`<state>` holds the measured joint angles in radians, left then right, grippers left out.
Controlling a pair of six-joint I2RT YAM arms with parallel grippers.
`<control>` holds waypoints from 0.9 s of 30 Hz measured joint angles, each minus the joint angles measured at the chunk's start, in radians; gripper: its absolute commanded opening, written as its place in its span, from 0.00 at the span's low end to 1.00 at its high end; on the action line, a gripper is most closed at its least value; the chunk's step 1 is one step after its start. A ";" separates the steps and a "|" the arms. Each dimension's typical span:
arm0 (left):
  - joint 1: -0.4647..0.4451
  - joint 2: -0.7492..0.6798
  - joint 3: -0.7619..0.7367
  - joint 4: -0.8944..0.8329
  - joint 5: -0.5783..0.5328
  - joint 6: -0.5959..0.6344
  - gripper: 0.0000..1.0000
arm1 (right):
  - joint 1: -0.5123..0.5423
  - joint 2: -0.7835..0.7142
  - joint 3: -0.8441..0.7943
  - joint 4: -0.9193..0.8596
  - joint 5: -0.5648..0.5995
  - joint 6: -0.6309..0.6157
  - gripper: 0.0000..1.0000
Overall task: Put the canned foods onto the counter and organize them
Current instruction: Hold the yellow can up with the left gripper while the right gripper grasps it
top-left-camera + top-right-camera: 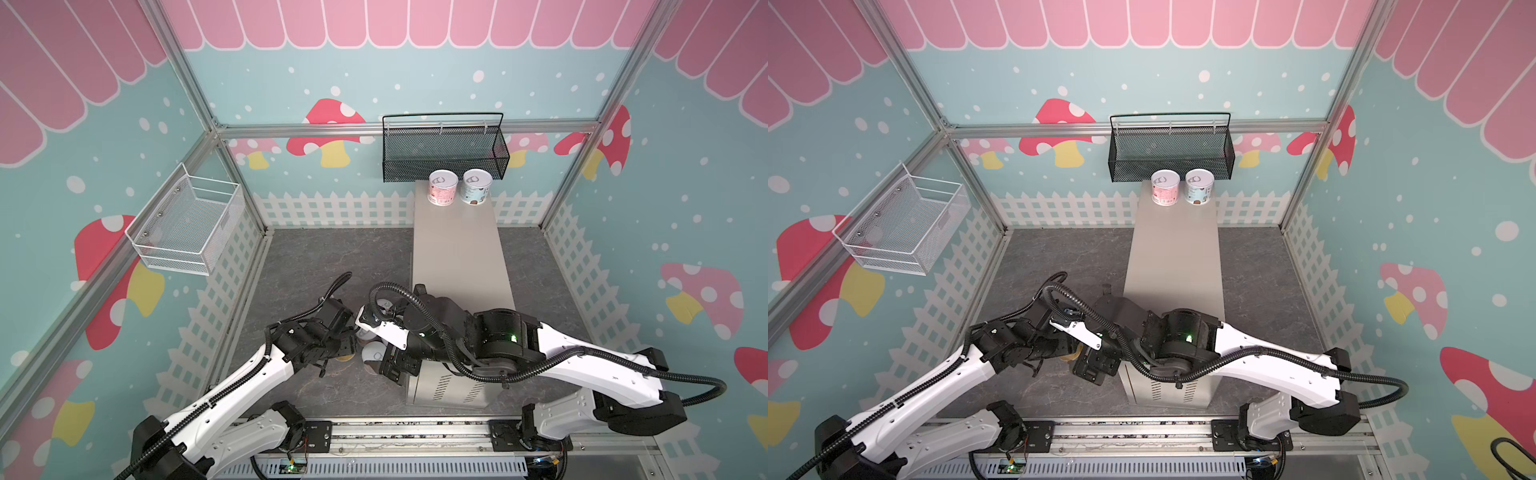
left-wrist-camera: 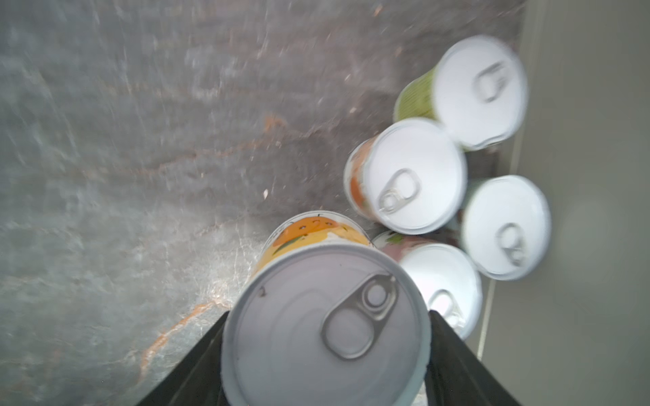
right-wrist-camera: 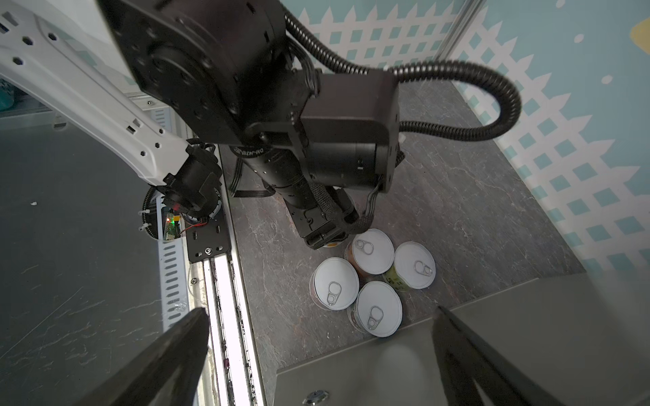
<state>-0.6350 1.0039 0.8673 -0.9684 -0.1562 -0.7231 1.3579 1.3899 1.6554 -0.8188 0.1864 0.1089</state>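
Left gripper (image 2: 329, 316): black jaws clamped on short yellow-orange-labelled can (image 2: 299, 355) with silver pull-tab lid; orange fruit drawing on label.
Just beyond jaw tips: four upright silver-lidded cans (image 2: 408, 175) clustered on grey stone-pattern floor (image 2: 105, 140). Labels green, orange, pinkish; writing too blurred to read.
Right gripper (image 3: 320, 316): jaws wide apart, empty, above corner of beige-grey metal counter (image 3: 580, 316).
Pink-labelled can (image 1: 443, 188) and white-blue-labelled can (image 1: 476, 187) upright at counter's far end, well apart from both jaws.
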 measured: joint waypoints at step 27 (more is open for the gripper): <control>0.063 -0.023 0.634 -0.275 0.329 0.294 0.37 | 0.004 -0.240 -0.209 0.226 0.058 -0.079 1.00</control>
<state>-0.5716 0.9806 1.5013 -1.2430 0.1730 -0.4294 1.3621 1.1503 1.4460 -0.5926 0.2443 0.0299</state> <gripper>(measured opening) 0.703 0.995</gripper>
